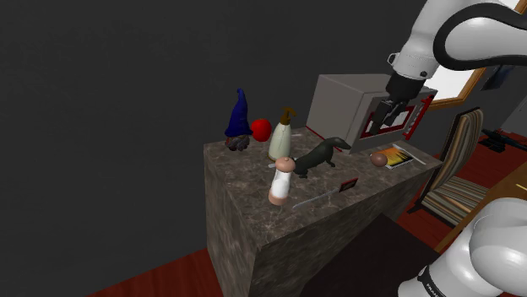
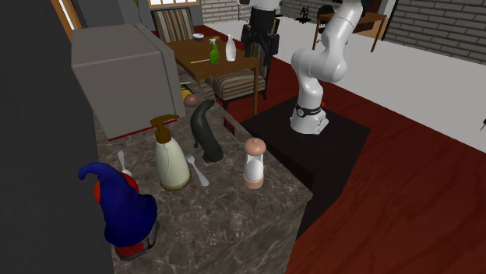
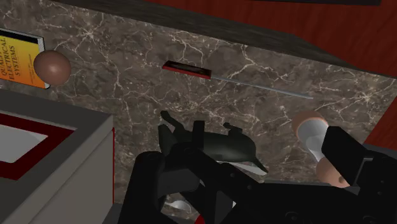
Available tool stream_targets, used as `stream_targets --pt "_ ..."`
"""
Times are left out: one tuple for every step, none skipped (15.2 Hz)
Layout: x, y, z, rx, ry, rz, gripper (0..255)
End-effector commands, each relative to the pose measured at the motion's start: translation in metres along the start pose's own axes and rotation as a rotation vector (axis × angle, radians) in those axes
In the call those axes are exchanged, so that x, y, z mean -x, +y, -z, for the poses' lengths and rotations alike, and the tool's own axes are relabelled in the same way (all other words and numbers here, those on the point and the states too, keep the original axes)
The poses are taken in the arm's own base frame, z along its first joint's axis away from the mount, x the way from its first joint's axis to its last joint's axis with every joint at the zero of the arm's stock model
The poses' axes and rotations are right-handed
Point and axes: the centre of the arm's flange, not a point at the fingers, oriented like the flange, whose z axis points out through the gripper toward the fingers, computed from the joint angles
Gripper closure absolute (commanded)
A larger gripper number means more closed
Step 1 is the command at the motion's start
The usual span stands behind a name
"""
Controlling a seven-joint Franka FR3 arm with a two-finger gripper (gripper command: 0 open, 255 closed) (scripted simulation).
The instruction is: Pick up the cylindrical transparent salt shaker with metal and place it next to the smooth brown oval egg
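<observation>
So, nothing done yet: shaker [image 1: 281, 180] stands untouched on the counter [image 1: 253, 211], well apart from the egg [image 1: 380, 158]. Gripper [image 1: 393, 112] hangs high, fingers spread, empty; pick and place both ahead.

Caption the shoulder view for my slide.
Black two-finger gripper hangs above the marbled counter; the clear, pink-capped salt shaker stands well apart from the brown oval egg.

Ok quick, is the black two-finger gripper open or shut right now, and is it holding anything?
Black two-finger gripper: open, holding nothing, raised over the dark marble-patterned counter.
</observation>
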Motion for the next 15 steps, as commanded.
stream_targets --pt "0.0 0.0 0.0 0.0 0.0 0.0 0" --pt "-0.007 -0.009 -0.006 -0.003 -0.001 -0.011 0" --pt "-0.015 -0.017 -0.013 -0.006 -0.001 -0.021 0" --pt "-0.022 -0.026 -0.019 -0.009 -0.002 -0.032 0" --pt "-0.029 -0.034 -0.026 -0.012 -0.003 -0.042 0" --pt "-0.037 -0.042 -0.032 -0.015 -0.004 -0.053 0" --pt "-0.045 -0.051 -0.038 -0.018 -0.004 -0.063 0" --pt "-0.052 -0.059 -0.045 -0.021 -0.005 -0.074 0" --pt "-0.06 -0.067 -0.051 -0.024 -0.006 -0.084 0" --pt "-0.068 -0.075 -0.057 -0.027 -0.007 -0.095 0" --pt "-0.076 -0.083 -0.064 -0.03 -0.007 -0.105 0" --pt "-0.084 -0.091 -0.07 -0.032 -0.008 -0.116 0" --pt "-0.092 -0.099 -0.076 -0.035 -0.009 -0.126 0" --pt "-0.1 -0.107 -0.083 -0.038 -0.01 -0.137 0" --pt "-0.109 -0.115 -0.089 -0.041 -0.01 -0.147 0"
